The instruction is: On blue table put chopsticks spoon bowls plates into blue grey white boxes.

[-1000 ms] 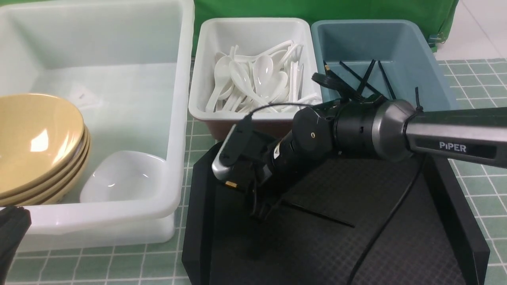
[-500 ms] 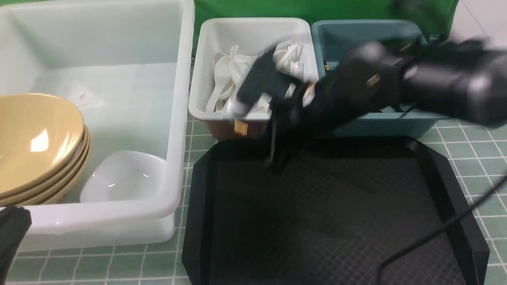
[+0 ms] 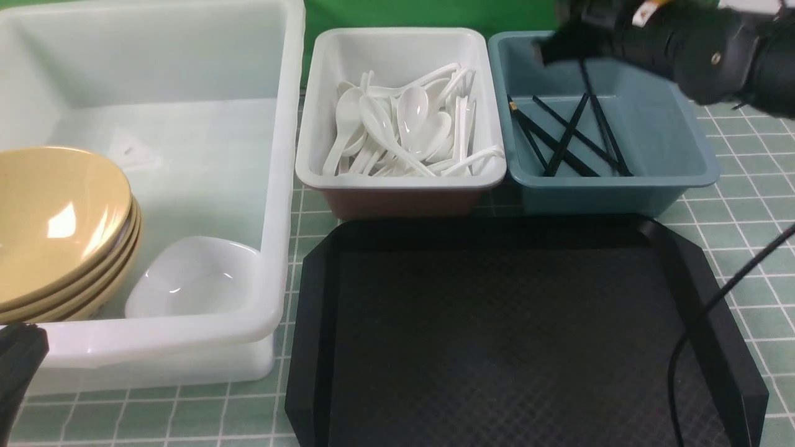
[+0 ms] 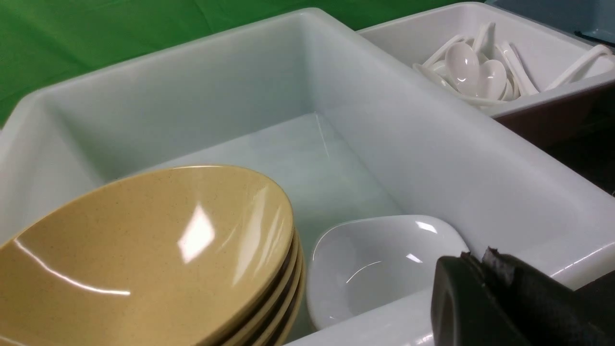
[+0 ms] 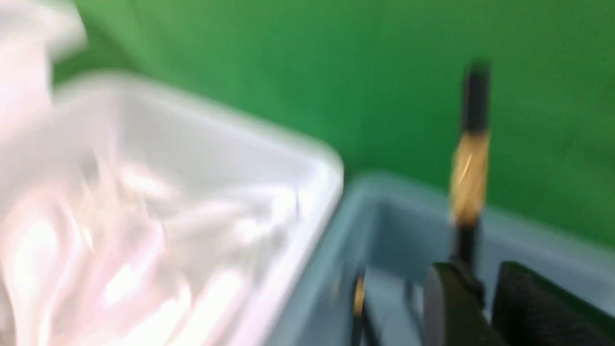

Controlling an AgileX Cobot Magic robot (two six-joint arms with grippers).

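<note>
1. A black chopstick [image 5: 468, 192] with a gold band stands upright between the fingers of the right gripper [image 5: 485, 293], its banded end rising past the fingertips. The wrist view is blurred, so how tightly the jaws bear on it cannot be told; they stand only a narrow gap apart, with the stick against one finger [image 5: 449, 307].
2. In the front view the right gripper [image 3: 562, 46] hangs above the far edge of the blue bin [image 3: 695, 158], and a thin black stick [image 3: 585, 77] drops from it into the bin.
3. Below the gripper, several more chopsticks [image 3: 568, 139] lie crossed on the bin's floor.
4. Just to the gripper's left, touching the blue bin, sits the white bin [image 3: 397, 180] with a brownish outside. It holds a heap of white spoons [image 3: 407, 127].
5. Nearer the robot than both bins lies a black tray [image 3: 497, 335].
6. Farther left stands the large tub [image 3: 273, 186]. Inside it, a stack of tan bowls [image 3: 59, 217] leans tilted, with a white plate [image 3: 189, 279] just beside them.
7. The left gripper [image 4: 485, 293] is closed and holds nothing. It sits at the tub's near wall, close to the plate [image 4: 379, 264] and bowls [image 4: 153, 254].
8. Everything rests on the gridded green table [image 3: 739, 230].
</note>
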